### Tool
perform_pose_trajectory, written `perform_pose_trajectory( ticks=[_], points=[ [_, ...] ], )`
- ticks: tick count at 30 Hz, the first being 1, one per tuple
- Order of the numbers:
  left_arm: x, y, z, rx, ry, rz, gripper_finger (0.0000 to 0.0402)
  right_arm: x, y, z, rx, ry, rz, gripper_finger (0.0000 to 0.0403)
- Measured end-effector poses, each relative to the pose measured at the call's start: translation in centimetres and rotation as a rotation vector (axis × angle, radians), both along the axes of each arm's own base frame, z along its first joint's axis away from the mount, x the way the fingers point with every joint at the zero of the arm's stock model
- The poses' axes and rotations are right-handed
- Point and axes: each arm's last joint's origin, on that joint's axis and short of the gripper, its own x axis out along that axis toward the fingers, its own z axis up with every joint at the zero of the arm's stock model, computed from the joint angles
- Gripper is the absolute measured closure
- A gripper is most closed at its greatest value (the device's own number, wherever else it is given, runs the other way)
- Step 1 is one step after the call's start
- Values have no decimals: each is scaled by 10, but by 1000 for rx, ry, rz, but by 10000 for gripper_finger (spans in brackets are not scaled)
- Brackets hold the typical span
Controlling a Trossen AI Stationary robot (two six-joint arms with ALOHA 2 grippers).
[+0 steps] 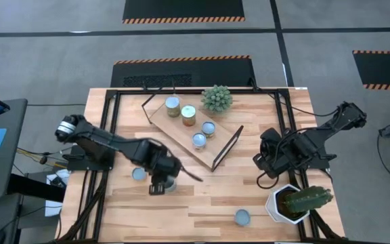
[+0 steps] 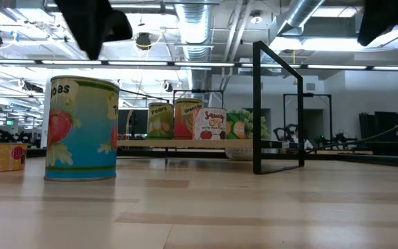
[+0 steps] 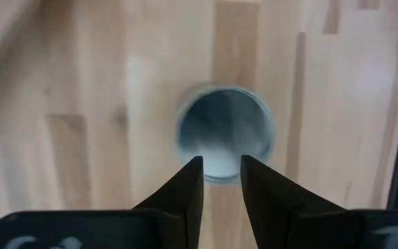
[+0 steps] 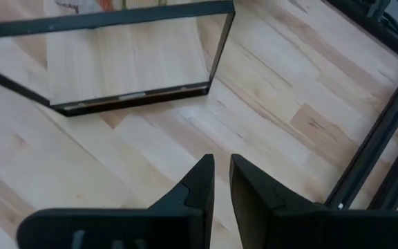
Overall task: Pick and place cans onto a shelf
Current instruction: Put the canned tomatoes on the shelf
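From above, I see the pale plank tabletop (image 1: pixel 202 203) with the shelf (image 1: pixel 193 133) lying askew near its far edge: a light wooden board with thin black frame ends. Four cans (image 1: pixel 188 116) stand on it, round tops silvery or pale blue. My left pincer (image 1: pixel 161 185) hangs over a loose can (image 1: pixel 170 184) just beside another can (image 1: pixel 138 174); a further one (image 1: pixel 242 217) sits near the front edge, beside a white pot with a cactus (image 1: pixel 296 201). A spiky green plant (image 1: pixel 217 99) stands behind the shelf's long back side. The right pincer (image 1: pixel 261 163) waits right of the shelf.

At tabletop level, a tomato-labelled can (image 2: pixel 81 129) stands upright and close; the shelved ones show their paper labels behind.

My left wrist view shows two dark tapered fingers (image 3: pixel 185 190), a narrow gap between them, empty, poised above a can's dull metal lid (image 3: pixel 225 133).

The right wrist view shows its fingers (image 4: pixel 192 187) nearly together, pinching nothing, over bare wood near the shelf's black frame (image 4: pixel 216 48).
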Motion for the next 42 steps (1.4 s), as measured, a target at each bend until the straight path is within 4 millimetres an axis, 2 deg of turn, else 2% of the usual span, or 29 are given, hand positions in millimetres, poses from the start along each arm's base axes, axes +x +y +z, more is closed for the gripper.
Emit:
perform_pose_trajectory(
  ticks=[5, 12, 19, 35, 42],
  points=[
    [-6, -22, -7, -14, -7, -13, 317, 2, -4, 0, 5, -5, -23, 331],
    [-14, -40, -26, 17, -24, -44, 317, 3, -2, 0, 19, -14, -18, 331],
    [-17, -40, -40, 112, -59, -19, 317, 3, -1, 0, 37, -4, -13, 331],
    [-16, -43, -38, 63, -61, -46, 317, 2, 0, -1, 55, 25, 13, 331],
    [-17, -48, -40, 49, -79, -136, 317, 2, 0, -1, 54, 26, 14, 331]
  ],
)
